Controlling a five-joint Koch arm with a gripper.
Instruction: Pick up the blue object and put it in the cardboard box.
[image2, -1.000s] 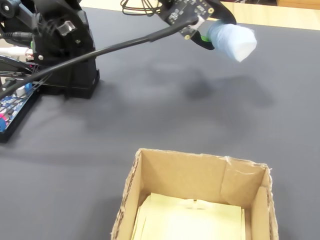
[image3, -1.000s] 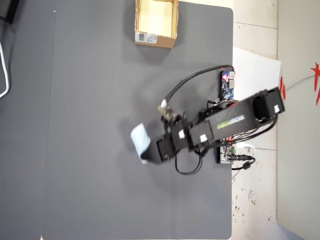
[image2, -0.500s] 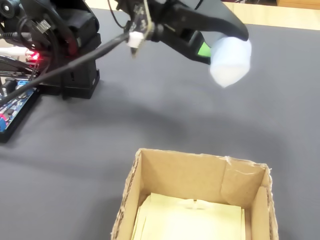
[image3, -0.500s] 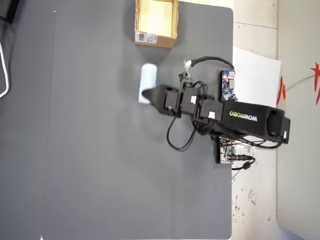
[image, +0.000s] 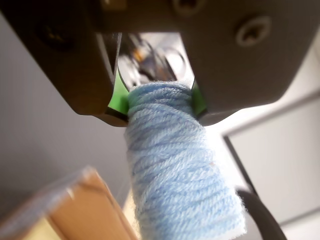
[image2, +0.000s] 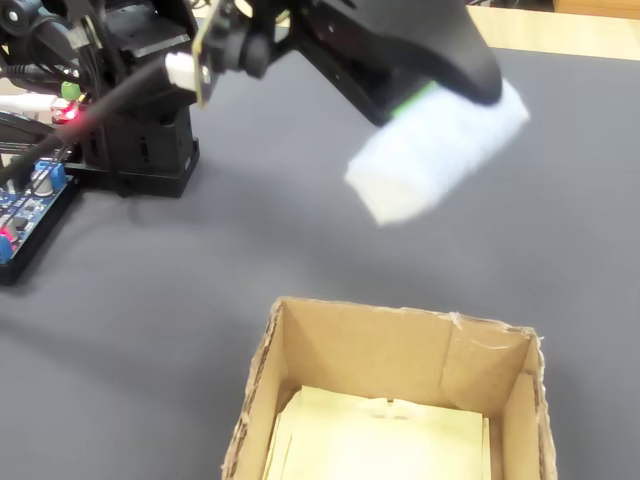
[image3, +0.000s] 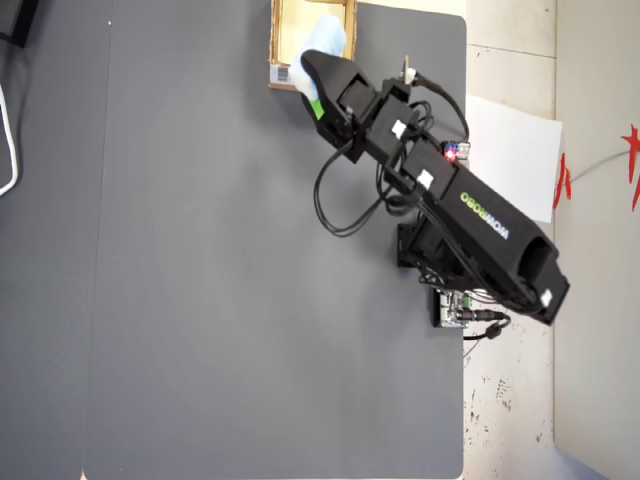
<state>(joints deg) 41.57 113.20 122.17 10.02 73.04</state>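
Green-padded jaws of the dark gripper (image: 159, 102) are clamped on the pale blue yarn-wrapped oblong block (image: 180, 175), held aloft over the near rim of the tan cardboard box (image2: 390, 352). Carrying appears under way; release is called for once the block is centred over the opening.

Dark grey table (image3: 220, 300), cardboard box (image3: 283, 74), arm base (image3: 420, 250)
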